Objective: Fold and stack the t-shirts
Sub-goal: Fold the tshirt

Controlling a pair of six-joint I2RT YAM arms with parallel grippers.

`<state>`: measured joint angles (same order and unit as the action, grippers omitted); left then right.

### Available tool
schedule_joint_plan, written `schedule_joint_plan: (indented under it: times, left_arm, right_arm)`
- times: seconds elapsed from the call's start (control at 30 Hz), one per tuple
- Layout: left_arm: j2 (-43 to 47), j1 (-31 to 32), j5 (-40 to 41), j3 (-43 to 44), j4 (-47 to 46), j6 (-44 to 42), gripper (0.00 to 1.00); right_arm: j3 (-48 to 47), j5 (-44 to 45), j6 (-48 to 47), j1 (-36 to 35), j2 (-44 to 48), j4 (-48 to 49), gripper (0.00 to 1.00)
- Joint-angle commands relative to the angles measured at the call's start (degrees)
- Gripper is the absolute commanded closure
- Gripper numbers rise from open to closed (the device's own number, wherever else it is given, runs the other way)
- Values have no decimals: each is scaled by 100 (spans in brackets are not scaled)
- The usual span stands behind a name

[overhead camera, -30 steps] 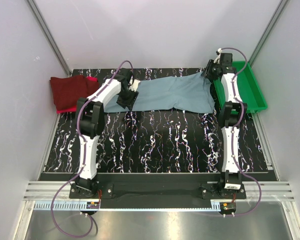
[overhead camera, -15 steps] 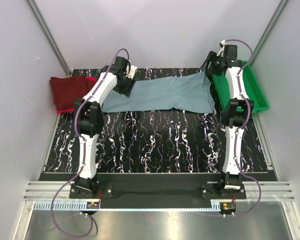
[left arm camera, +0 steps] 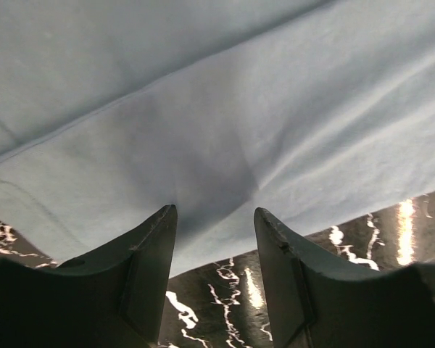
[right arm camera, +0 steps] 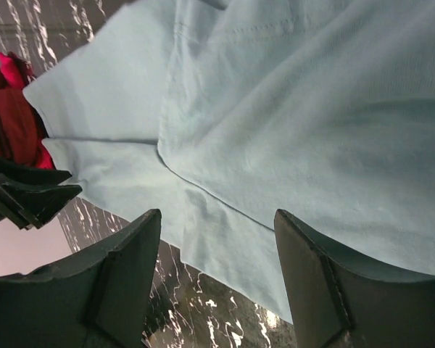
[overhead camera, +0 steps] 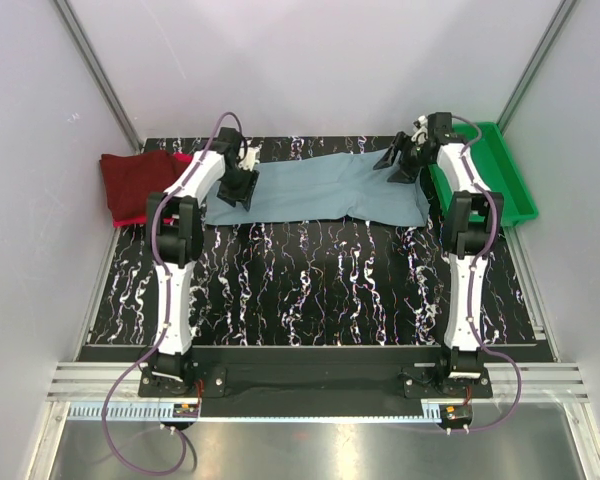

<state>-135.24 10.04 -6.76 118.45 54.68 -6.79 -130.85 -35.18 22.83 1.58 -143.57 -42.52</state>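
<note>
Spread t-shirt point(overhead camera: 320, 190) lies flat across the far middle of the tabletop point(overhead camera: 310, 290), long axis left to right. Two folded t-shirts are stacked in the far left corner: the top folded t-shirt point(overhead camera: 138, 182) is on the lower folded t-shirt point(overhead camera: 185, 158), which pokes out at the stack's right and near edges. The stack sits just beside the spread t-shirt's left end. Tray point(overhead camera: 505, 195) is at the far right, just beside that shirt's right end; can't tell if they touch. Left gripper point(overhead camera: 242, 186) is over the spread t-shirt's left end, right gripper point(overhead camera: 398, 162) over its far right corner. Arm bases are at the near edge.
</note>
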Motion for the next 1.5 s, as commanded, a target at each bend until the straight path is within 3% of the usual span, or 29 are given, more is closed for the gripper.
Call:
schedule_joint_plan:
  times: [0.0, 0.27, 0.53, 0.93, 1.13, 1.3, 1.47]
  left_arm:
    - [42, 15, -264, -15, -10, 107, 48]
    - [243, 15, 95, -489, 61, 169, 48]
    - [928, 59, 290, -1236, 78, 178, 49]
    - [2281, 920, 659, -2731, -264, 99, 48]
    - [2240, 597, 924, -1784, -168, -121, 40]
    - [1335, -54, 712, -272, -80, -192, 39]
    - [438, -512, 712, 747, -246, -77, 38]
  right_arm:
    - [-108, 72, -146, -9, -31, -133, 28]
    - [-239, 705, -402, 17, -523, -494, 28]
    - [-1012, 942, -472, 9, -997, -494, 28]
    - [-2067, 1022, -815, -18, -1341, -397, 27]
    - [-2068, 1416, -1150, -123, -542, -362, 28]
    - [-673, 1760, -394, -132, 791, -616, 27]
    - [592, 1426, -279, -132, 1647, -775, 27]
